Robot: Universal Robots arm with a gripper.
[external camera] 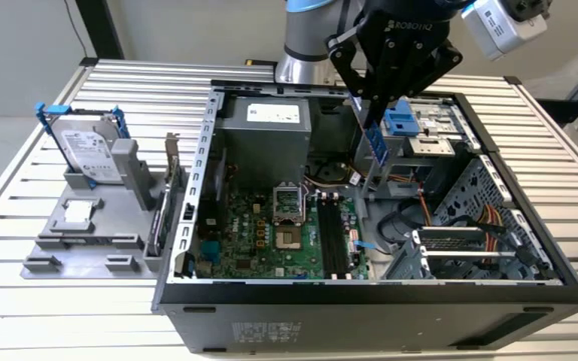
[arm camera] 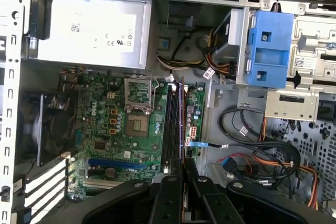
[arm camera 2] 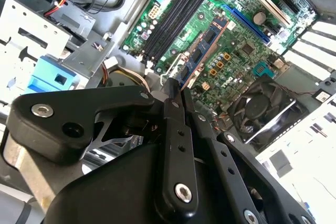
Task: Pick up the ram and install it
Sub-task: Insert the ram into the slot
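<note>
My gripper (external camera: 372, 105) hangs over the open computer case (external camera: 199, 195) and is shut on the ram (external camera: 375, 143). The ram is a narrow blue stick pointing down from the fingers. In the second wrist view the ram (arm camera 2: 203, 51) reaches out from the gripper (arm camera 2: 177, 88) over the green motherboard (arm camera 2: 236, 35), beside the black memory slots (arm camera 2: 168, 19). In the first wrist view the ram (arm camera: 182, 119) shows edge-on above the gripper (arm camera: 182, 163), in line with the right side of the memory slots (arm camera: 170, 124). The ram is held clear above the board, not touching it.
A grey power supply (external camera: 264, 128) sits at the back of the case and a blue drive latch (external camera: 402, 120) is close to the gripper. Cables (arm camera: 252, 145) lie by the slots. On the exterior view's left, a grey fixture (external camera: 88, 226) holds a hard drive (external camera: 88, 147) and a bracketed card (external camera: 168, 195).
</note>
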